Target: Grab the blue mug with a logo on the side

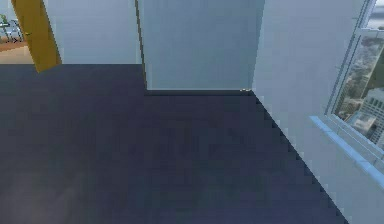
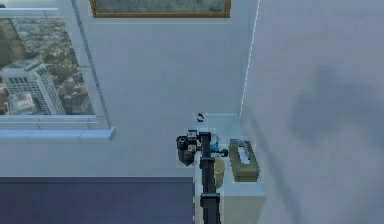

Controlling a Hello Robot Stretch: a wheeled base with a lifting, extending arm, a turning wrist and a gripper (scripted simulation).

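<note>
Near the wall (image 2: 150, 95), the arm (image 2: 206, 190) stretches out, a tan box (image 2: 243, 160) right of its fingers (image 2: 183, 151); whether the gripper (image 2: 186, 148) holds anything is unclear.

Pale table (image 2: 250, 203) tucked into the wall corner, with an olive box (image 2: 243, 160) lying flat toward the table's far edge; dark floor (image 2: 90, 200) left of the table.

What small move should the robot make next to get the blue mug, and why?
Probably raise the arm slightly. The claw is near the edge of the white table, not far from a tan box lying on it, and I cannot tell whether the claw holds anything. A small lift would likely show whether anything comes up with it, before the base drives off.
</note>
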